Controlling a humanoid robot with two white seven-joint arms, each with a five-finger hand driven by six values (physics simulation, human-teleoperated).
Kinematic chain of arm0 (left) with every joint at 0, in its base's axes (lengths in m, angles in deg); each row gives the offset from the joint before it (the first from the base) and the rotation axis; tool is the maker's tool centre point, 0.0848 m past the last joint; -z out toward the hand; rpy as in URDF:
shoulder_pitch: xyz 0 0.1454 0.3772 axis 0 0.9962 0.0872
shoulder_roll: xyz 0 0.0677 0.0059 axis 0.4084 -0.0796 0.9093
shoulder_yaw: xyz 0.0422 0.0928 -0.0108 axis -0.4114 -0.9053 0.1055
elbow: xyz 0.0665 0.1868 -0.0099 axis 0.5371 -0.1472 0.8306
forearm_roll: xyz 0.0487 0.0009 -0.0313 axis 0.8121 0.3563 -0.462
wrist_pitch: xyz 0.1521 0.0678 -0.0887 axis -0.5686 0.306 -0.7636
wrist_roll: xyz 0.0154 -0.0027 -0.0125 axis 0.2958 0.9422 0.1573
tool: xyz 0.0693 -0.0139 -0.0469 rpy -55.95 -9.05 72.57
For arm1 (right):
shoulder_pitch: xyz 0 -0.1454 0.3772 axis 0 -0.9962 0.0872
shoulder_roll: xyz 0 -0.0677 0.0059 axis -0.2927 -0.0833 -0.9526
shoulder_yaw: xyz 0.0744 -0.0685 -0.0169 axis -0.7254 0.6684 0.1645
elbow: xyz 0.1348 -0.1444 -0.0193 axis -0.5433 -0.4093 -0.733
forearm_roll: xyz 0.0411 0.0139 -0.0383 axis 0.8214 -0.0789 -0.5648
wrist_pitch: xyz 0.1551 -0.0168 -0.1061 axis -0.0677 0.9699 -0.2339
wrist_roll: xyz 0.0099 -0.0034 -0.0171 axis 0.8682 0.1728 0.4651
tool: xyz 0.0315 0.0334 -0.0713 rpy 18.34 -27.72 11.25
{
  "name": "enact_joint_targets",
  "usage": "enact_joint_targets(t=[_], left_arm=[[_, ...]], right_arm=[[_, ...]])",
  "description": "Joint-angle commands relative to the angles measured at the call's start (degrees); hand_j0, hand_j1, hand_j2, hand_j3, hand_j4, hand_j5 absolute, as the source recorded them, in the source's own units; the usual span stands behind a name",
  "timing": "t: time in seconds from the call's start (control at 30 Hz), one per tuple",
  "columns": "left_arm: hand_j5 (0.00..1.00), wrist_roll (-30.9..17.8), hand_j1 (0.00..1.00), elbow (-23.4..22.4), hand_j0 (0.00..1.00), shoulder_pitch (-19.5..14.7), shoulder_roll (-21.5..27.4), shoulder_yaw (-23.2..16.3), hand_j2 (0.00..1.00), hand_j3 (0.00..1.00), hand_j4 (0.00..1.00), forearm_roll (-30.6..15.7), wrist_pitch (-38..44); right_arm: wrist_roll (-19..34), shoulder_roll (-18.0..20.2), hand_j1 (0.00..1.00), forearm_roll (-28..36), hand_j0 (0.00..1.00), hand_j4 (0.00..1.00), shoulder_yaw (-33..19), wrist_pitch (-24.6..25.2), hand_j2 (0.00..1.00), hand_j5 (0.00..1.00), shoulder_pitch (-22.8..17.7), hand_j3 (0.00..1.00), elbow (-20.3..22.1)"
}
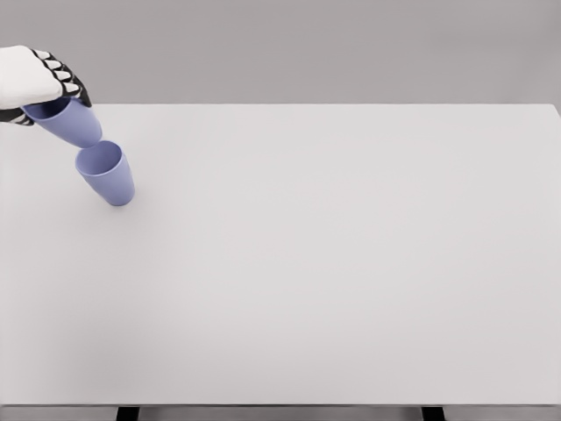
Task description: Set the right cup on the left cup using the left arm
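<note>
Two lavender-blue cups show at the upper left of the head view. One cup (107, 174) stands upright on the white table (333, 263), its mouth facing up. The other cup (68, 124) hangs tilted just above and to the left of it, its base close to the standing cup's rim. My left hand (39, 83) is shut on the lifted cup, fingers wrapped around its upper part. Whether the two cups touch is unclear. The right arm is out of view.
The white table fills most of the view, with its far edge near the top and front edge at the bottom. Two dark table legs (128, 413) peek out below the front edge. A grey wall lies behind.
</note>
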Motion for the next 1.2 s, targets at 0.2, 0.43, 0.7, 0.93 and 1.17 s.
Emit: enact_joint_targets(t=[0.2, 0.43, 0.7, 0.93, 1.17], left_arm=[[0.73, 0.1, 0.73, 2.8, 0.73, 0.9, 2.1, 0.1, 0.73, 0.73, 0.73, -1.3, 0.1], [0.73, 0.1, 0.73, 4.5, 0.73, 1.5, 2.1, -0.1, 0.73, 0.73, 0.73, -1.4, 0.1], [0.73, 0.1, 0.73, 4.5, 0.73, 2.6, 2.1, 0.1, 0.73, 0.73, 0.73, -1.4, 0.1], [0.73, 0.1, 0.73, 6.2, 0.73, 2.5, 2.5, -0.1, 0.73, 0.73, 0.73, -2.8, 0.1], [0.74, 0.1, 0.74, 6.3, 0.74, 2.5, 2.6, -0.1, 0.74, 0.74, 0.74, -2.8, 0.1]], right_arm=[[0.0, 0.0, 1.0, 0.0, 1.0, 1.0, 0.0, 0.0, 1.0, 1.0, 0.0, 1.0, 0.0], [0.0, 0.0, 1.0, 0.0, 1.0, 1.0, 0.0, 0.0, 1.0, 1.0, 0.0, 1.0, 0.0], [0.0, 0.0, 1.0, 0.0, 1.0, 1.0, 0.0, 0.0, 1.0, 1.0, 0.0, 1.0, 0.0], [-0.1, 0.0, 1.0, 0.0, 1.0, 1.0, 0.0, 0.0, 1.0, 1.0, 0.0, 1.0, 0.0], [0.0, 0.0, 1.0, 0.0, 1.0, 1.0, 0.0, 0.0, 1.0, 1.0, 0.0, 1.0, 0.0]])
